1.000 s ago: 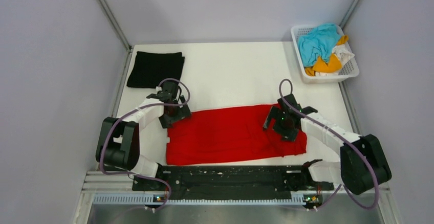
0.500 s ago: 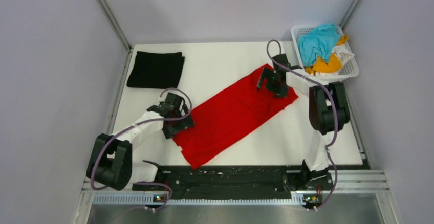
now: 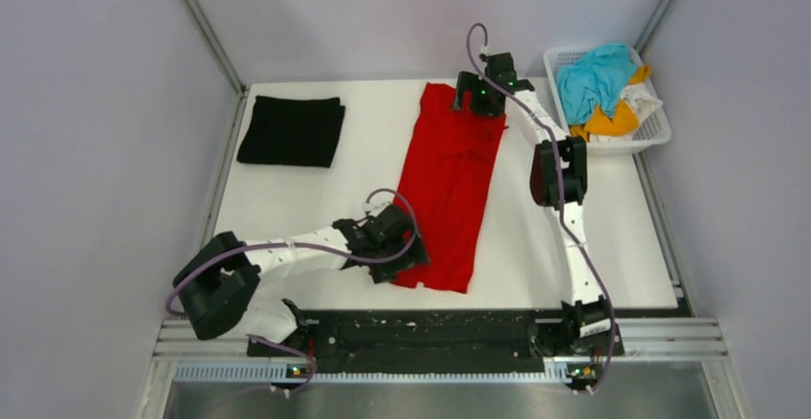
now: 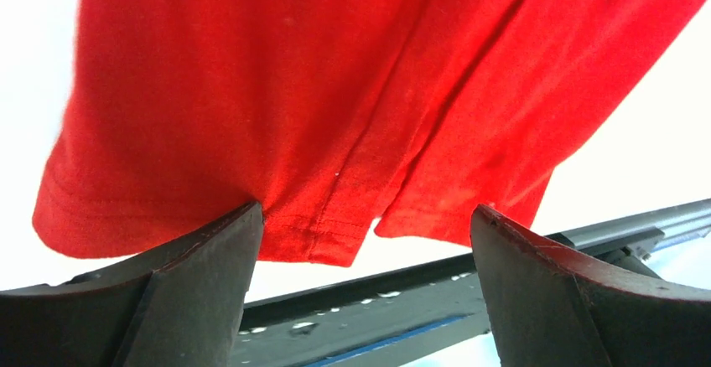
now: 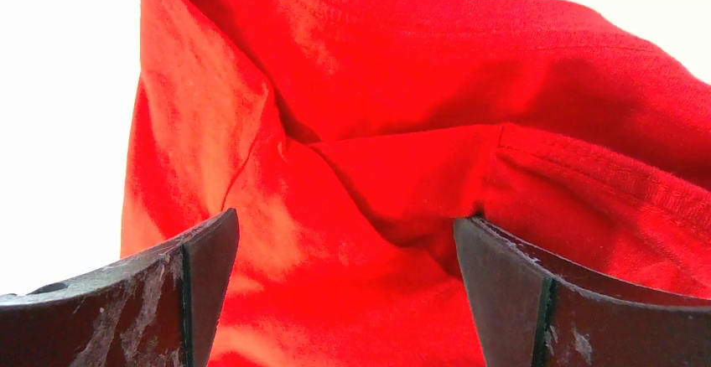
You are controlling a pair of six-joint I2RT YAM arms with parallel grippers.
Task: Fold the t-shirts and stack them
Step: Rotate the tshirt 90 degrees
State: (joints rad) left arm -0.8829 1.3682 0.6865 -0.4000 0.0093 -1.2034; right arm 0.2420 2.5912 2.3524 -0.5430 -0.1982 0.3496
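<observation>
Just swung the red shirt [image 3: 449,189] round, from lying crosswise by the arm bases to running lengthwise down the bench [image 3: 373,142], far end now just left of the basket [image 3: 656,134], near end well short of it. Pinching nothing at present: left fingers [image 4: 201,283] spread wide at the near hem, right fingers [image 5: 168,300] equally spread over the bunched far end, cloth lying between, unclamped. Probably means repositioning done; next, likely smoothing that bunch, then folding, then stacking on the black shirt [image 3: 290,130] far left of the basket.
</observation>
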